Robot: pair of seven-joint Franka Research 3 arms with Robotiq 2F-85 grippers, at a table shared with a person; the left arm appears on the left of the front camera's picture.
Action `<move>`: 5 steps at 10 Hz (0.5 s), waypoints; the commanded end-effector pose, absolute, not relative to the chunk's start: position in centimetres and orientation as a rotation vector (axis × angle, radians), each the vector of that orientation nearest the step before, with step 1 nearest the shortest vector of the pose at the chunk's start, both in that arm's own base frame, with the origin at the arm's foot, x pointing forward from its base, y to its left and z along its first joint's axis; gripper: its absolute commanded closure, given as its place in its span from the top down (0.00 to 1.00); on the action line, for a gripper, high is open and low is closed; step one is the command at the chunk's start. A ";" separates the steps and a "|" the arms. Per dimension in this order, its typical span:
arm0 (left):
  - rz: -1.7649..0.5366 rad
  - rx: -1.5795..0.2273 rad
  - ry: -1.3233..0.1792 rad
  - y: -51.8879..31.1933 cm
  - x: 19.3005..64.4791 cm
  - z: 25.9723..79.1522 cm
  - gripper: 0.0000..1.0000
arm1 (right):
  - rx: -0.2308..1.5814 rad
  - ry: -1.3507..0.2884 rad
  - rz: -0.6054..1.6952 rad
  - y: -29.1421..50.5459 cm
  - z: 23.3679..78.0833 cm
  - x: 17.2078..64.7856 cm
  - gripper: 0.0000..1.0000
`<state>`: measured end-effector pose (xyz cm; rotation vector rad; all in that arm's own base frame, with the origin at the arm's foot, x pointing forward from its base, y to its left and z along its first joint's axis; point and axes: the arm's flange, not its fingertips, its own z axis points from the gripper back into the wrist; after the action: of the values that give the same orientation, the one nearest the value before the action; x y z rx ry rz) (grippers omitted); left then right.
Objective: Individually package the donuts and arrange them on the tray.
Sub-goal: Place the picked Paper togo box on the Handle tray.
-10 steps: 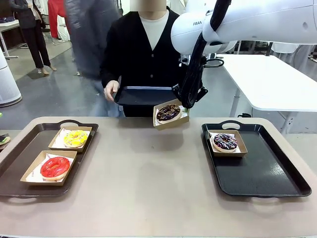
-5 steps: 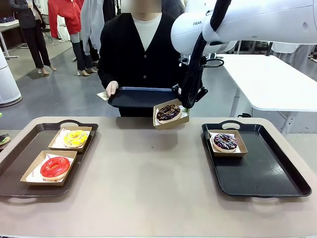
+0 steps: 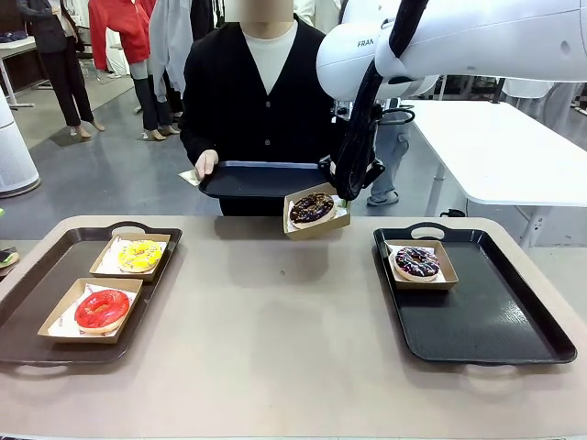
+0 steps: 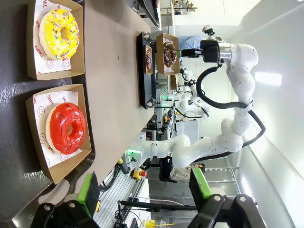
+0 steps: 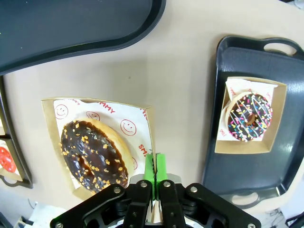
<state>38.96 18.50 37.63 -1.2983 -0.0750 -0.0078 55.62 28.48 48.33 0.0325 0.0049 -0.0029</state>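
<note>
Above the far edge of the table (image 3: 275, 348), a cardboard box (image 3: 316, 211) with the chocolate donut (image 3: 312, 208) is held in the air by the right gripper (image 3: 341, 194). Its jaws are clamped together on the box's side wall, as is seen in the right wrist view, where the green pads (image 5: 155, 168) are pressed flat on the wall of the box (image 5: 97, 145) beside the chocolate donut (image 5: 94, 156). The box is tilted slightly in the front view, and it hangs just in front of a dark tray (image 3: 261, 179) that is held level by the person's hand (image 3: 206, 165) at the far side.

On the robot's right, a black tray (image 3: 486, 316) is laid on the table, and the purple sprinkled donut (image 3: 417, 262) is set in its own box (image 3: 420, 266) at that tray's far left corner; the same donut (image 5: 248, 118) is seen from above in the right wrist view.

On the robot's left, a brown tray (image 3: 32, 302) is laid, and two boxes are placed on it: the yellow donut (image 3: 140, 256) in the farther box, the red donut (image 3: 102, 309) in the nearer one. Both are also seen in the left wrist view, the yellow donut (image 4: 59, 29) and the red donut (image 4: 67, 127) each on printed paper. The left gripper (image 4: 142, 187) is held off to the side of that tray with its jaws wide apart and nothing between them.
</note>
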 end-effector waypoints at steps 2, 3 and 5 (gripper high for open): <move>-0.019 -1.306 -0.082 18.6 38.8 37.7 1.00 | 0.033 0.005 -0.003 28.5 48.3 55.6 0.02; -0.019 -1.306 -0.082 18.6 38.8 37.7 1.00 | -0.019 0.006 0.042 27.8 49.1 54.5 0.02; -0.019 -1.306 -0.082 18.6 38.8 37.7 1.00 | -0.041 -0.024 0.033 24.8 51.9 51.7 0.02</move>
<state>38.96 18.50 37.61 -1.2985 -0.0746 -0.0076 53.89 27.10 50.72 -0.0020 0.0032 0.0217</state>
